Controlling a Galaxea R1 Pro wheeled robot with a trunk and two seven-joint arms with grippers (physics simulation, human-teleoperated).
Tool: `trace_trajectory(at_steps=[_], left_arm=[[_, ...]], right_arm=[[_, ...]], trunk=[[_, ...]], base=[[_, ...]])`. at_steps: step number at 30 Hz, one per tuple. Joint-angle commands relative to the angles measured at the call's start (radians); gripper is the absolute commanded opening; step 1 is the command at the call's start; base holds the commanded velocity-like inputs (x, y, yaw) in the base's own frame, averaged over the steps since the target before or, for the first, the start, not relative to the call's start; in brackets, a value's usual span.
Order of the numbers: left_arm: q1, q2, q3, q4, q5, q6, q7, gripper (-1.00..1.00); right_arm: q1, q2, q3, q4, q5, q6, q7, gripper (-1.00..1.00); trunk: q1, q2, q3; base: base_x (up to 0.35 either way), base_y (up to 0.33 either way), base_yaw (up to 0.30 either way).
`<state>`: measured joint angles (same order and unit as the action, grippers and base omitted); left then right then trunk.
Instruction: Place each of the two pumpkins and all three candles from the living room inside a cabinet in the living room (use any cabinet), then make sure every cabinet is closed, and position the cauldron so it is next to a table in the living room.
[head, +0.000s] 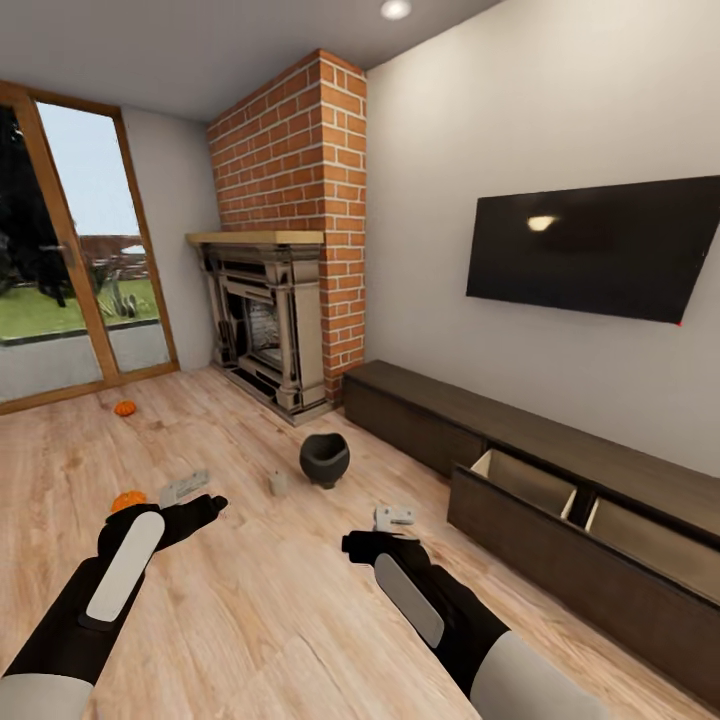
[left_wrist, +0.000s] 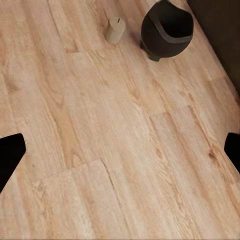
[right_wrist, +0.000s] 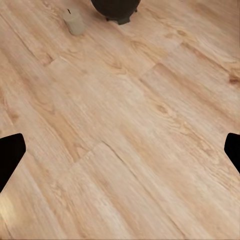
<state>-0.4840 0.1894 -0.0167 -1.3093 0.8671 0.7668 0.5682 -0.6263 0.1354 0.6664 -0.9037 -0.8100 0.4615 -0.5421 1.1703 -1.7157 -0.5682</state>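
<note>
The black cauldron (head: 325, 458) stands on the wood floor in front of the fireplace, with one cream candle (head: 278, 483) upright just left of it. One orange pumpkin (head: 125, 408) lies near the glass door, and another pumpkin (head: 127, 500) sits beside my left gripper (head: 185, 488). That gripper is open and empty. My right gripper (head: 393, 517) is open too, hovering over bare floor short of the cauldron. The long dark cabinet (head: 420, 400) runs along the right wall with two drawers (head: 520, 480) pulled out. In the left wrist view the candle (left_wrist: 115, 30) and cauldron (left_wrist: 167, 27) lie ahead of the fingers.
A grey fireplace surround (head: 265, 320) under a brick chimney stands at the back. A TV (head: 590, 245) hangs above the cabinet. A large glass door (head: 60, 260) fills the left wall. The right wrist view has the candle (right_wrist: 75, 21) and cauldron (right_wrist: 115, 7) far ahead.
</note>
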Motion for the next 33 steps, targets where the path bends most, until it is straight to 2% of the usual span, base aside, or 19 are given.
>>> trace_trajectory(at_steps=[1,15,24,33], left_arm=[[-0.001,0.001,-0.002,-0.001,0.010,0.000,0.010,1.00],[-0.001,0.001,-0.002,0.002,0.010,0.000,0.009,1.00],[-0.001,0.000,0.020,0.005,0.012,0.001,0.009,1.00],[-0.001,-0.001,0.023,0.007,0.013,0.001,0.009,1.00]], right_arm=[[-0.001,0.000,0.002,-0.002,-0.008,0.002,-0.009,1.00],[-0.001,0.000,0.004,-0.005,-0.009,0.002,-0.009,1.00],[-0.001,0.000,0.003,-0.005,-0.009,0.002,-0.009,1.00],[-0.001,0.000,0.003,-0.004,-0.009,0.000,-0.009,1.00]], trunk=[[0.001,-0.001,-0.001],[0.001,-0.001,0.000],[0.001,-0.001,0.000],[0.001,-0.001,0.000]], base=[[0.310,0.123,0.153],[0.321,0.131,0.009],[0.268,0.238,-0.215],[0.228,0.269,-0.258]])
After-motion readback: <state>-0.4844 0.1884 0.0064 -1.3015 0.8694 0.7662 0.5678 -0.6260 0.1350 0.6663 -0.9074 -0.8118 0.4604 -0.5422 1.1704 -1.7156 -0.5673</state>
